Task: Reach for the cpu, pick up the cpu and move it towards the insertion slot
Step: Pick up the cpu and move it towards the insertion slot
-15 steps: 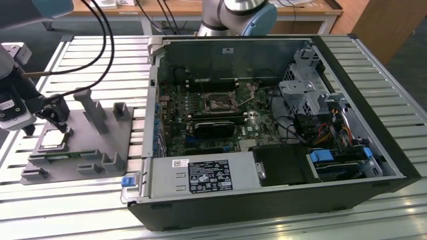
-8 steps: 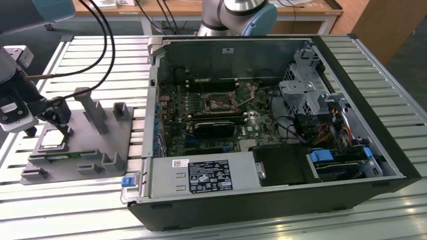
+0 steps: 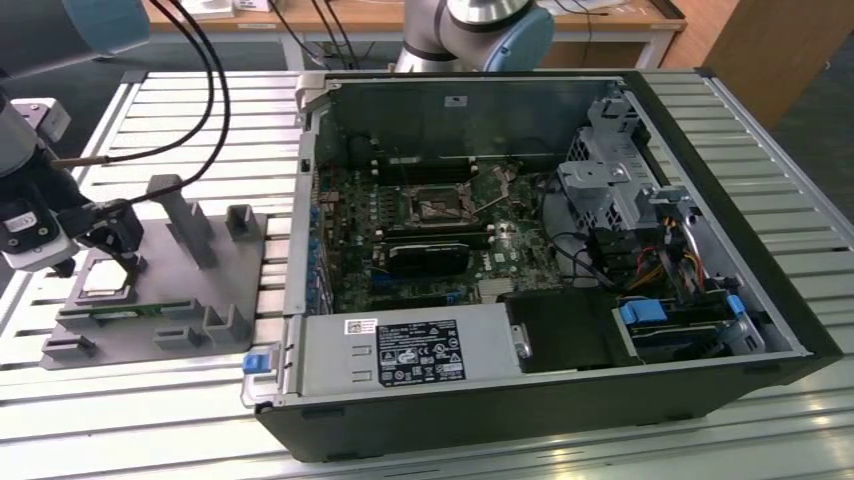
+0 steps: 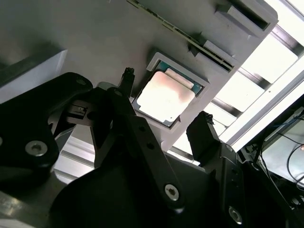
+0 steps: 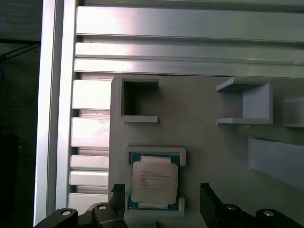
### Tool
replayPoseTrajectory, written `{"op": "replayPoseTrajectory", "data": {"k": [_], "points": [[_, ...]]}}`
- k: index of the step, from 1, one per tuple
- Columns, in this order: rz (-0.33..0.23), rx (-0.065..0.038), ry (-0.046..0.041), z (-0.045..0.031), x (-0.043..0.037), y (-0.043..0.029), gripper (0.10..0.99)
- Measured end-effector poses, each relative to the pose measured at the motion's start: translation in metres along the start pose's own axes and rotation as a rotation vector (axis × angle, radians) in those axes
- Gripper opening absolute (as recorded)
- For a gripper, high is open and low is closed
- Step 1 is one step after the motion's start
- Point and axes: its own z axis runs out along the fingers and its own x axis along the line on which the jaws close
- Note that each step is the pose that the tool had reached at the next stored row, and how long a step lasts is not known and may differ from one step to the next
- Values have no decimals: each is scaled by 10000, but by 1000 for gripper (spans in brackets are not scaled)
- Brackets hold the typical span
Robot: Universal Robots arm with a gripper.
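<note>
The tool (image 5: 161,194) is spread wide and grasps nothing. In both wrist views its two dark fingers (image 4: 203,124) stand one on each side of the cpu (image 5: 154,182), not closed on it. The cpu lies flat, silver top up, in a square pocket of the grey fixture (image 3: 200,295). The fixture rests on the slatted bench (image 3: 200,120), at the exterior view's left. The slot (image 3: 438,208) sits on the board inside the open case (image 3: 534,400), well apart from the cpu, to the exterior view's right.
</note>
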Motion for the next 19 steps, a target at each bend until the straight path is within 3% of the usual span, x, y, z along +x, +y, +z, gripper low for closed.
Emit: {"op": "replayPoseTrajectory", "data": {"k": [19], "points": [[9, -8, -1, 206, 38, 20, 722]]}}
